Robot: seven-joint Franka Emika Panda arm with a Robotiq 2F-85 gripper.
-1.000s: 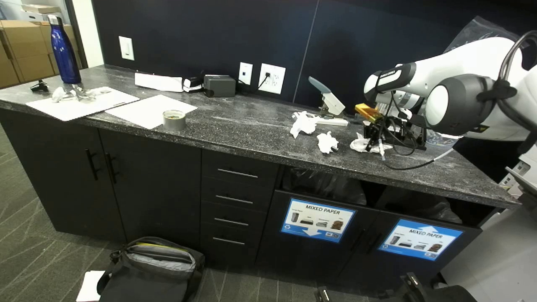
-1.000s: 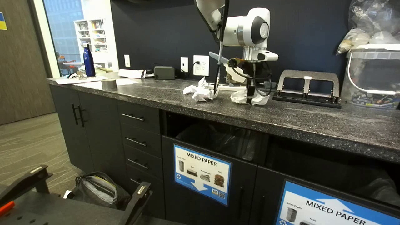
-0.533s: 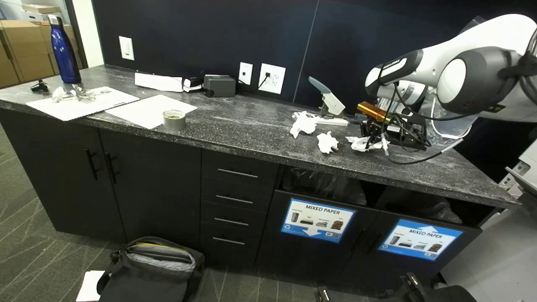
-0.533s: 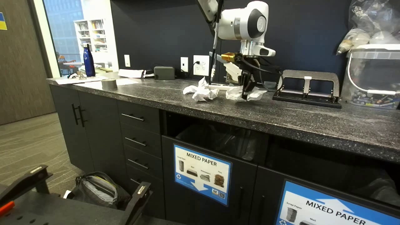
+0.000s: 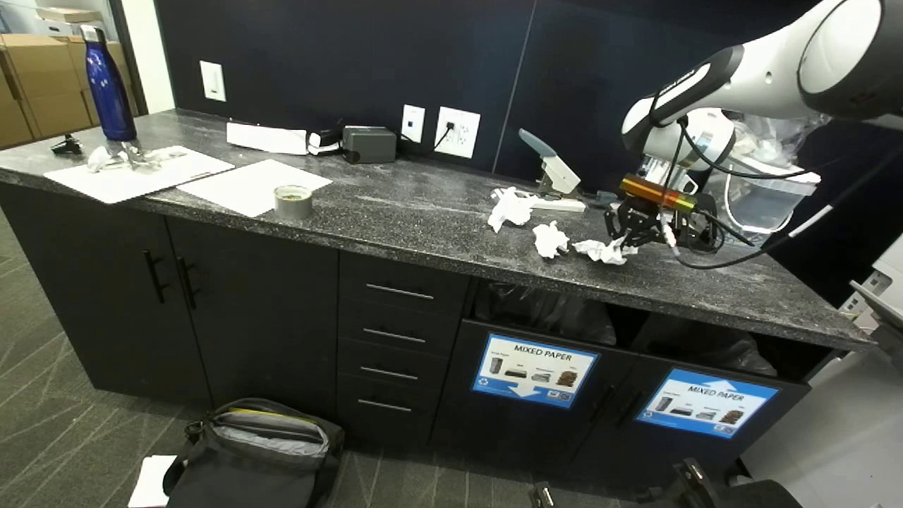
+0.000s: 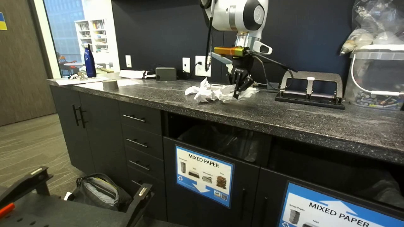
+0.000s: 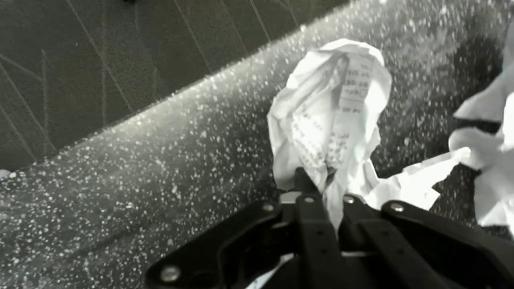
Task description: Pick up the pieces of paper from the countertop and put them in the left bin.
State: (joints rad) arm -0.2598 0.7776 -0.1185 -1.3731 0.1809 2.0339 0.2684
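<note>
My gripper (image 7: 321, 182) is shut on a crumpled white paper scrap (image 7: 321, 116), pinching a fold between its fingers. The gripper (image 6: 238, 93) and this scrap (image 5: 603, 251) are low over the dark speckled countertop (image 5: 395, 215); I cannot tell whether the scrap touches it. A second scrap (image 5: 550, 240) lies close beside the held one. A third scrap (image 5: 511, 209) lies further left; it also shows in an exterior view (image 6: 203, 91). The left bin (image 5: 518, 423), with its labelled front and dark slot, is below the counter edge and shows in both exterior views (image 6: 186, 195).
A stapler (image 5: 561, 176) stands behind the scraps. A hole punch (image 6: 311, 90) and a clear bucket (image 6: 363, 75) stand to the right. Flat white sheets (image 5: 243, 187), a tape roll (image 5: 293, 204) and a blue bottle (image 5: 109, 92) are at the left end. The right bin (image 5: 628, 451) is alongside.
My gripper has moved left with the scrap in it, towards the other scraps, and has turned and tilted. The scrap has risen slightly. The other scraps have not visibly moved.
</note>
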